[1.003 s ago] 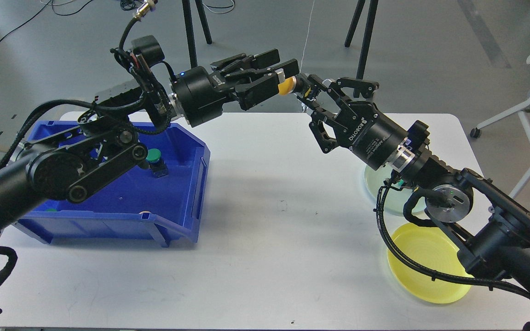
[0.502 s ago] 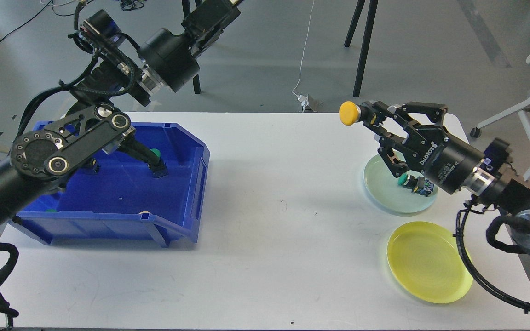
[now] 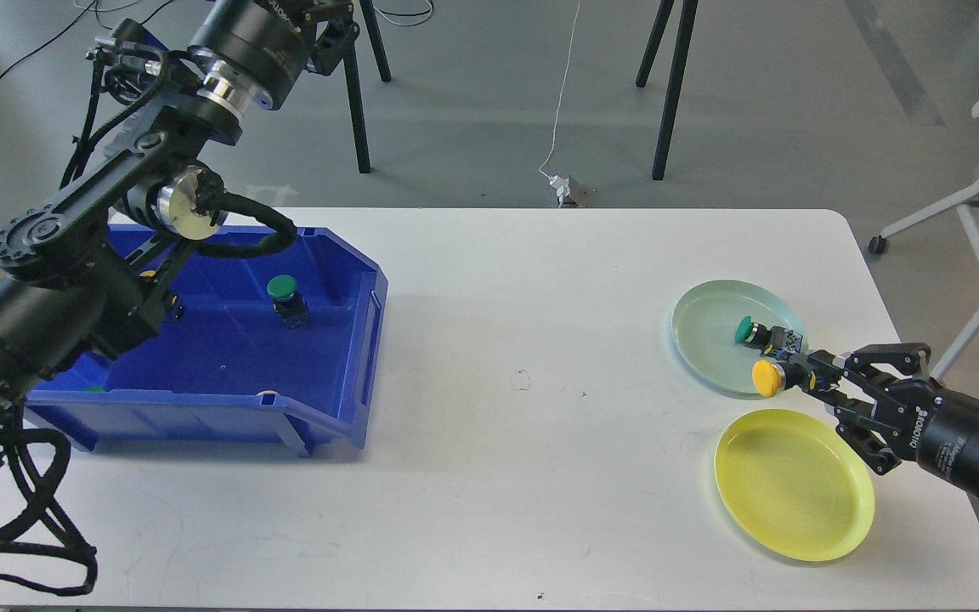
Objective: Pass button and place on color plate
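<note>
Jaws on the left gripper [image 3: 332, 21] run off the top edge, can't tell their state. Right gripper [image 3: 800, 376] pinches the yellow button [image 3: 766, 378], just above the yellow plate [image 3: 794, 484], probably for colour matching.

The left end effector [image 3: 332, 17] runs off the top edge, so its fingers cannot be read. The left arm hides the blue bin's [image 3: 319, 421] far-left corner. The right arm is cut off at the right edge past its wrist.
</note>
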Robot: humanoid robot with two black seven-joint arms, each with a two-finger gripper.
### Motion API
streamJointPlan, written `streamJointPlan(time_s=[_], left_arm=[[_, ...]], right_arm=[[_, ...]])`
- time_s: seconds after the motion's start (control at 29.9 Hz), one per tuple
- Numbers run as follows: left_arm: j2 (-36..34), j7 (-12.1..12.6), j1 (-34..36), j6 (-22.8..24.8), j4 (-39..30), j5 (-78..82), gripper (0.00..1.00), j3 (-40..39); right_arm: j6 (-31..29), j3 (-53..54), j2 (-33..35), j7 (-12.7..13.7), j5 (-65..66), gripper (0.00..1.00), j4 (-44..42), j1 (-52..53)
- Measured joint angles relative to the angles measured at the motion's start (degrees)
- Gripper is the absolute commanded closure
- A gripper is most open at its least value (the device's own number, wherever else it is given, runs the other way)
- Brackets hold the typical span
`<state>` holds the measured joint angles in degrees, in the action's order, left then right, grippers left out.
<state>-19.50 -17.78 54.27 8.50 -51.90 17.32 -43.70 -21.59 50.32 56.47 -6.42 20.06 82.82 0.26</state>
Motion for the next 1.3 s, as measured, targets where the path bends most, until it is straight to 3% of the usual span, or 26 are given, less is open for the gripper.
streamJointPlan(time_s=[0.33, 0.64, 0.74, 0.87, 1.2, 1.3], left_arm=[[1.86, 2.39, 0.05, 4.05, 8.45, -9.48, 0.0, -4.1], [2.14, 2.47, 0.54, 4.13, 9.1, -9.67, 0.0, -4.11], [2.18, 2.47, 0.87, 4.02, 9.1, -9.68, 0.0, -4.12], [2.19, 2.46, 1.15, 3.99, 9.1, -9.68, 0.0, -4.09], [2.14, 2.46, 1.29, 4.03, 9.02, -9.57, 0.0, -3.61], [2.13, 2.47, 1.29, 4.11, 8.94, -9.55, 0.0, -3.54]], right_arm=[[0.4, -1.39, -1.29, 0.1, 0.19, 0.79, -4.37, -5.22], [1.11, -3.18, -4.21, 0.02, 0.33, 0.72, -7.15, -5.47], [1.11, -3.21, -4.25, 0.05, 0.33, 0.66, -7.29, -5.57], [1.11, -3.27, -4.26, 0.1, 0.33, 0.46, -7.32, -5.58], [0.12, -3.33, -3.97, 0.02, 0.16, 0.43, -6.62, -6.73], [-0.86, -2.7, -3.53, -0.11, 0.08, 0.32, -6.6, -7.14]])
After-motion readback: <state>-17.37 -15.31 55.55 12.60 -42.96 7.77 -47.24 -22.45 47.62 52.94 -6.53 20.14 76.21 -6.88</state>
